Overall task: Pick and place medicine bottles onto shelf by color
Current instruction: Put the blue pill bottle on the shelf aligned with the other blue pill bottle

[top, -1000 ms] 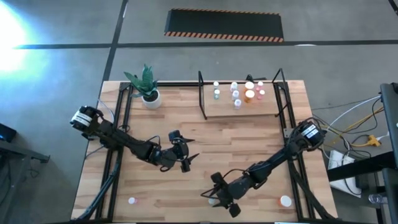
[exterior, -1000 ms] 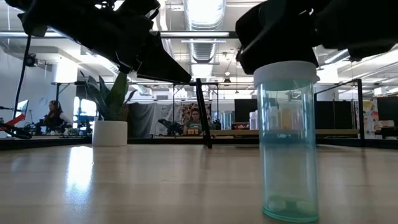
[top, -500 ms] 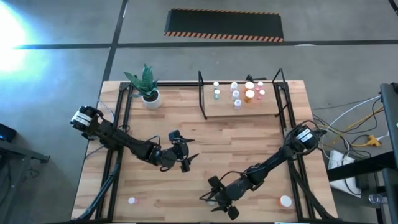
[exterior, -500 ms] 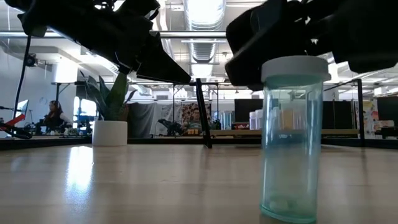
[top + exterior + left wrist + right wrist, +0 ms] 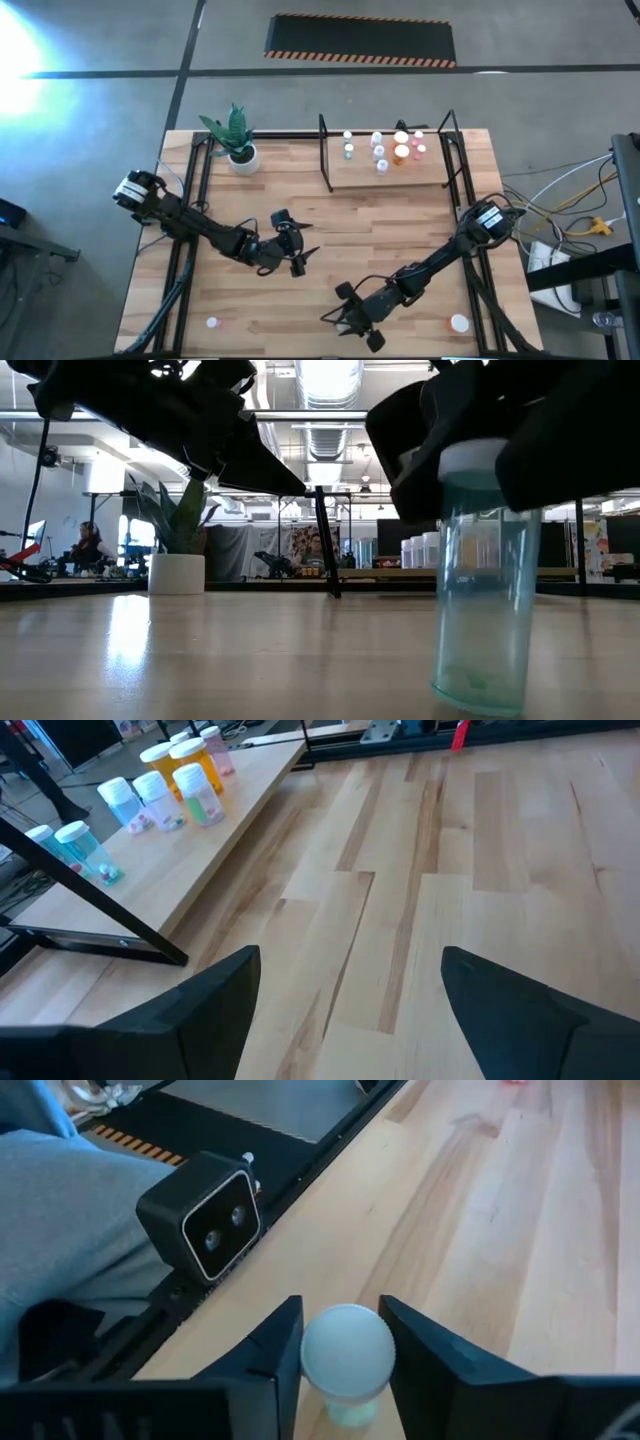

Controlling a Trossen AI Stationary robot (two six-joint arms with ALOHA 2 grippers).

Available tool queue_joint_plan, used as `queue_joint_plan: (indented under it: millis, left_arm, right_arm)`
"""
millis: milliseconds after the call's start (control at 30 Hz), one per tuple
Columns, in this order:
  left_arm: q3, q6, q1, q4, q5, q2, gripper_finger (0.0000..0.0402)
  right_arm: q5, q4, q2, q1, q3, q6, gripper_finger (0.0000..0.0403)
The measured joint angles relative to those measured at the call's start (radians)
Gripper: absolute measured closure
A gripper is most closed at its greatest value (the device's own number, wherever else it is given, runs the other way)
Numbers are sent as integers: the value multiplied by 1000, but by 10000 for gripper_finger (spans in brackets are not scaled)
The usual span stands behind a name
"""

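Shelf [image 5: 390,172] at the table's far edge already carries about eight medicine bottles [image 5: 150,792]: teal-tinted at one end, pale ones in the middle, orange and pink at the other, so sorting looks well under way; at least three bottles left on the tabletop: a pink-tinted one [image 5: 212,323] near the front left corner, a wider white-capped one [image 5: 459,323] near the front right corner, and the teal bottle [image 5: 485,575] now in hand; right gripper [image 5: 350,325] at the front edge, jaws narrowed around this bottle just under its white cap [image 5: 346,1345], bottle tilted in the low view, grasp apparently taken; left gripper [image 5: 298,254] waits mid-table, jaws wide, holding nothing; remaining: carry the teal bottle to the shelf's teal group, then the two corner bottles.
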Motion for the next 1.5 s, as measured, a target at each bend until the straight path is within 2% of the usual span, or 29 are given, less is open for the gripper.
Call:
queue_joint_plan:
  millis: [133,233,367,433,500,667,733,867,1000,1267,1500]
  left_arm:
    - [-1,-1,0,0,0,0,109]
    - [-1,-1,0,0,0,0,109]
    - [-2,-2,0,0,0,0,109]
    - [-2,-2,0,0,0,0,109]
    - [-2,-2,0,1,0,0,109]
    - [-2,-2,0,2,0,0,109]
    - [-2,-3,0,2,0,0,109]
    - [-2,-3,0,4,0,0,109]
    - [-2,-3,0,6,0,0,109]
    - [-2,-3,0,7,0,0,109]
    - [-6,-3,0,26,0,0,109]
  right_arm:
    - [0,-48,-46,-8,2,0,299]
    - [10,-160,-143,-38,-5,7,297]
    - [215,-352,-301,-104,-7,10,296]
    - [322,-425,-370,-167,-7,14,297]
    - [375,-473,-417,-252,-10,26,298]
    - [285,-496,-447,-521,-45,84,299]
    - [281,-500,-443,-616,-58,85,299]
    - [272,-471,-439,-762,-82,93,299]
    - [216,-449,-437,-874,-102,121,299]
    - [171,-283,-415,-949,-161,148,297]
    - [171,-261,-351,-974,-164,148,297]
